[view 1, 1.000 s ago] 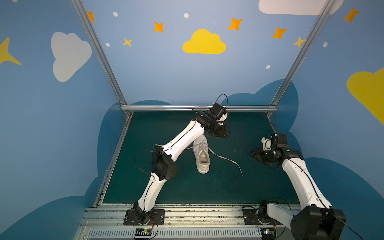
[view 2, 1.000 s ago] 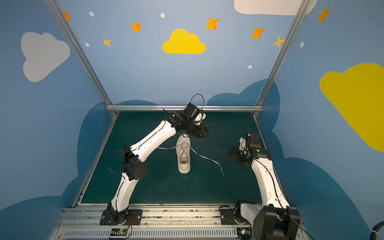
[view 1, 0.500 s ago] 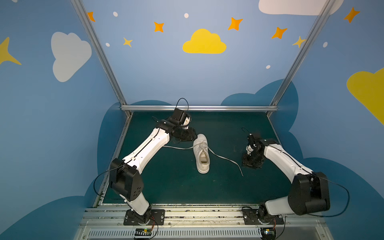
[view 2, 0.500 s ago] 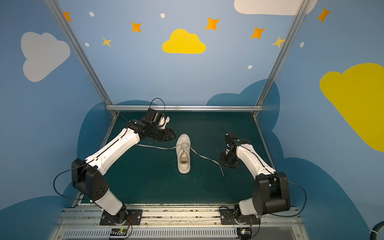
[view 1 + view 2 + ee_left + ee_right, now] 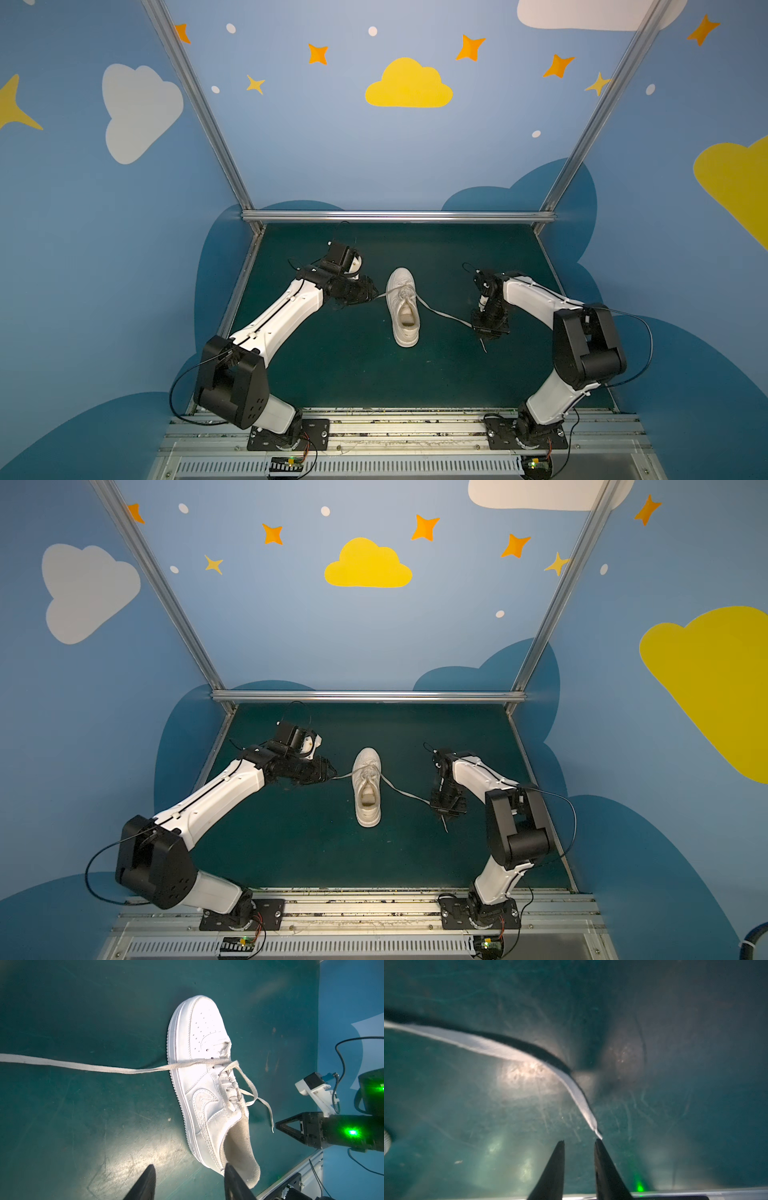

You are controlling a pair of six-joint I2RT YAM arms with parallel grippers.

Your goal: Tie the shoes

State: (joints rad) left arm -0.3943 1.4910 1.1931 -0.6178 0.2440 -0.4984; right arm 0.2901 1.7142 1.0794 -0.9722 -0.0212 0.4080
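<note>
Right wrist: lace end (image 5: 592,1122) beside right gripper (image 5: 579,1142) — bare mat (image 5: 675,1105) beyond.

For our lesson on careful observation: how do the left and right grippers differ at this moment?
On the left gripper the fingers stand wide apart; on the right gripper they leave a narrow gap. The left gripper faces the shoe side-on; the right gripper points down beside a lace tip. Both hold nothing.

In both top views the end of the left lace (image 5: 383,295) vanishes at the left tool (image 5: 373,293), possibly underneath it.
</note>
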